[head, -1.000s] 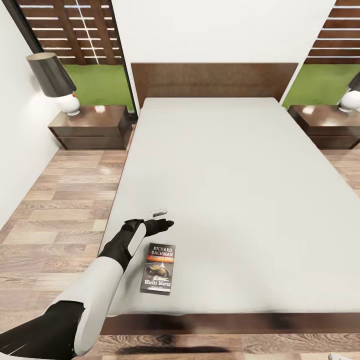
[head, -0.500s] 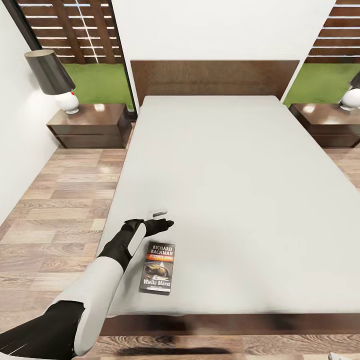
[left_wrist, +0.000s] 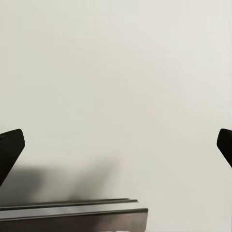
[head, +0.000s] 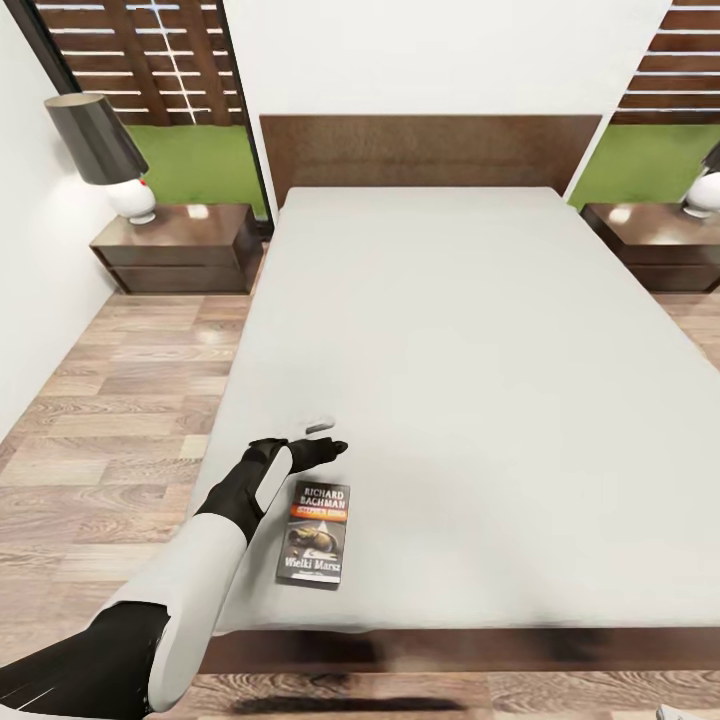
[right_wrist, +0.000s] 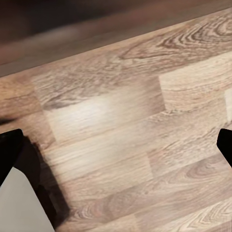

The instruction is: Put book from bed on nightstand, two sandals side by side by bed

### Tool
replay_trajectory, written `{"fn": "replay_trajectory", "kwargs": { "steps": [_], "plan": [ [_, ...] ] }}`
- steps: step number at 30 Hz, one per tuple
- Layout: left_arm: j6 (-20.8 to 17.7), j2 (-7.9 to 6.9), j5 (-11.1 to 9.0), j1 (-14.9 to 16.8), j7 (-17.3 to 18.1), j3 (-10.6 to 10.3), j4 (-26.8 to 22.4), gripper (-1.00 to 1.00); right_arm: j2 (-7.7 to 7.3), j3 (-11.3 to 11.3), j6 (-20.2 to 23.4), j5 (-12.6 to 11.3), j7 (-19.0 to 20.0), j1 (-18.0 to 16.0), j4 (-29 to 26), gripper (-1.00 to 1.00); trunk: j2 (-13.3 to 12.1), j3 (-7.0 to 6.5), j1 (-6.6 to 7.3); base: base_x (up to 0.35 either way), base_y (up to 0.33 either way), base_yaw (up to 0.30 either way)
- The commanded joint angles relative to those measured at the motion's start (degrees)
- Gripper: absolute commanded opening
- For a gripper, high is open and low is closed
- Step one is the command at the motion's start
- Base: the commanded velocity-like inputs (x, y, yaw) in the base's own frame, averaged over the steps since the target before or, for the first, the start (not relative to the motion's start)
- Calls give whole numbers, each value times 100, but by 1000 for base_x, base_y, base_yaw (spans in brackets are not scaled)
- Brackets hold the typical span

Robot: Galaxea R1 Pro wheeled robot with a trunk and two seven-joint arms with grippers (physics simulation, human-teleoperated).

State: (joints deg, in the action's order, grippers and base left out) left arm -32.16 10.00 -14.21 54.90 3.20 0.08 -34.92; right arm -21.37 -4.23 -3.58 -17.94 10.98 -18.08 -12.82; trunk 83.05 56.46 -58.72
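Book (head: 317, 534) flat on the bed (head: 480, 380) near its foot corner, left tool (head: 318, 440) hovering just beyond it, fingers wide apart, nothing between, nightstand (head: 175, 248) with a lamp (head: 100, 150) by the headboard, right tool over floor planks (right_wrist: 135, 130), seemingly apart too.

Matt mattress (head: 450, 350); glossy wood nightstand (head: 175, 245); wood-plank floor (head: 110, 420).
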Motion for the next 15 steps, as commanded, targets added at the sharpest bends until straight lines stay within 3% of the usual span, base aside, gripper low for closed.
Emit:
{"fn": "replay_trajectory", "kwargs": {
  "steps": [1, 11, 15],
  "plan": [
    [-27, 0, -10, 1, 5, 1, -7, 100, 1, -43, -12, -17, 45, -3, 8, 100, 43, 22, -22, 0, 0, 0],
    [-27, 0, -11, -1, 5, 1, -7, 100, 1, -46, -12, -17, 45, -3, 8, 100, 444, 201, -242, 0, 0, 0],
    [-27, 0, -11, 0, 5, 1, -7, 100, 1, -43, -12, -17, 45, -3, 8, 100, 444, 201, -242, 0, 0, 0]
  ]
}}
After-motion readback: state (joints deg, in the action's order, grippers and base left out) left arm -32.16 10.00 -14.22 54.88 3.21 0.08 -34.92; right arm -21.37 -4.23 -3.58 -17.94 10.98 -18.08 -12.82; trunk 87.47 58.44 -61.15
